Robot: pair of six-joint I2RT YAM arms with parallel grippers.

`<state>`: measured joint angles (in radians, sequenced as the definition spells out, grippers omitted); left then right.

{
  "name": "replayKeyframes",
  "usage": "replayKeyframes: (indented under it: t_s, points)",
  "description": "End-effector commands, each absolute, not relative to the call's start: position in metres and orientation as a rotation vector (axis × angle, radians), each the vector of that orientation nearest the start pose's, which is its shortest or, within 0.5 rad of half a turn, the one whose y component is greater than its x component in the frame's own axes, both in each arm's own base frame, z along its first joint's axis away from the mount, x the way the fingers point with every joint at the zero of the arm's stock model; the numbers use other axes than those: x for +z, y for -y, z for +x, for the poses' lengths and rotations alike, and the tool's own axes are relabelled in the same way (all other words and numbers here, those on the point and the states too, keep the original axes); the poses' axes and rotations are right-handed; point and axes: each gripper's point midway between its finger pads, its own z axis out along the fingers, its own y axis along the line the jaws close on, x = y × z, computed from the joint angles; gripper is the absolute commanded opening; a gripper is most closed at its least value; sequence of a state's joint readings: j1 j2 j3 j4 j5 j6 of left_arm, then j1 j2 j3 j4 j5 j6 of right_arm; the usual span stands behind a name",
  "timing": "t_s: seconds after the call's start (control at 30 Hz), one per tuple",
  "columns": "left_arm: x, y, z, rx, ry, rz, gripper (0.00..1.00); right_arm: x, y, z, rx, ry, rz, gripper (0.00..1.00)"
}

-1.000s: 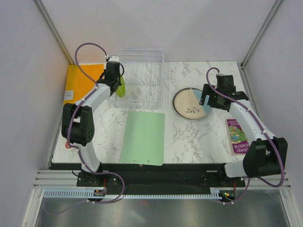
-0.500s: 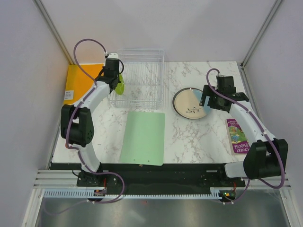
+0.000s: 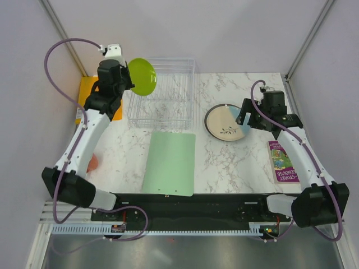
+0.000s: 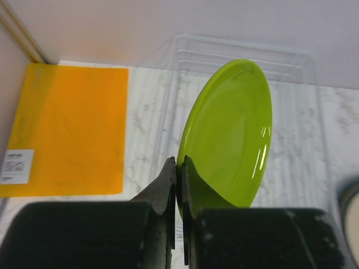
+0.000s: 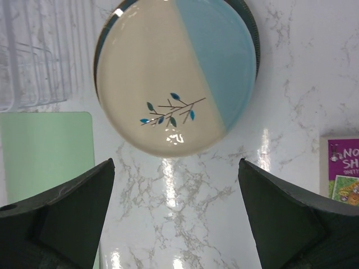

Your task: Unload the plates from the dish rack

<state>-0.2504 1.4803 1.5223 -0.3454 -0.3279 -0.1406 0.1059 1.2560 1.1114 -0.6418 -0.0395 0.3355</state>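
Lifts the lime-green plate [image 3: 141, 77] clear of the transparent dish rack [image 3: 162, 100] with the left gripper [image 4: 178, 162], fingers clenched on the plate's lower rim. Holds it on edge and tilted, in the air above the rack's far-left corner, toward the far-left corner of the worktop.

Marks a sharp change from half a second ago, with that same plate down at the rack's left end and the left arm low beside it. Shows no other plate between the dividers now, so far as the overhead view tells through clear plastic.

Keeps the right gripper [image 5: 175, 162] spread wide and grasping nothing, hovering above the stack of plates [image 3: 224, 126] toward the right side of the worktop, much where it hung a second ago. Tops that stack with the cream plate [image 5: 162, 84], leaf sprig and light-blue segment facing up, a darker rim peeping out beneath. Cannot tell how many lie under it.

Points, on this evidence, to a job nearly finished: likely only the carry across and the setting-down of this last plate left. Calls for a level, unhurried swing over the rack. Risks a slip, given so thin a pinch on a glossy rim.

Also in shot: pale-green mat [image 3: 169, 162] at the middle of the near edge, orange sheet [image 4: 67, 129] in the far-left corner, purple book [image 3: 282, 161] along the right edge.
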Motion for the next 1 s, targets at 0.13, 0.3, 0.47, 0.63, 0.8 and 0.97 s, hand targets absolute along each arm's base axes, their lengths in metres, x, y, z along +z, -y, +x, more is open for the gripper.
replayKeyframes:
  t_s: [0.13, 0.3, 0.47, 0.63, 0.8, 0.97]
  points:
    - [0.333, 0.161, 0.374, -0.743, -1.911, -0.059, 0.02, 0.243, -0.115, 0.336, 0.694, -2.156, 0.137, 0.98]
    - [0.307, 0.196, 0.346, -0.970, -1.936, -0.016, 0.02, 0.260, -0.144, 0.327, 0.851, -2.085, 0.109, 0.98]
    - [0.295, 0.214, 0.334, -1.048, -1.944, 0.008, 0.02, 0.266, -0.162, 0.324, 0.894, -2.065, 0.074, 0.98]
    - [0.294, 0.230, 0.329, -1.091, -1.941, 0.029, 0.02, 0.260, -0.185, 0.321, 0.951, -2.072, 0.043, 0.98]
    - [0.289, 0.241, 0.326, -1.106, -1.956, 0.052, 0.02, 0.260, -0.210, 0.318, 0.992, -2.077, -0.012, 0.98]
    - [0.281, 0.252, 0.325, -1.116, -1.974, 0.062, 0.02, 0.252, -0.227, 0.318, 0.996, -2.104, -0.042, 0.98]
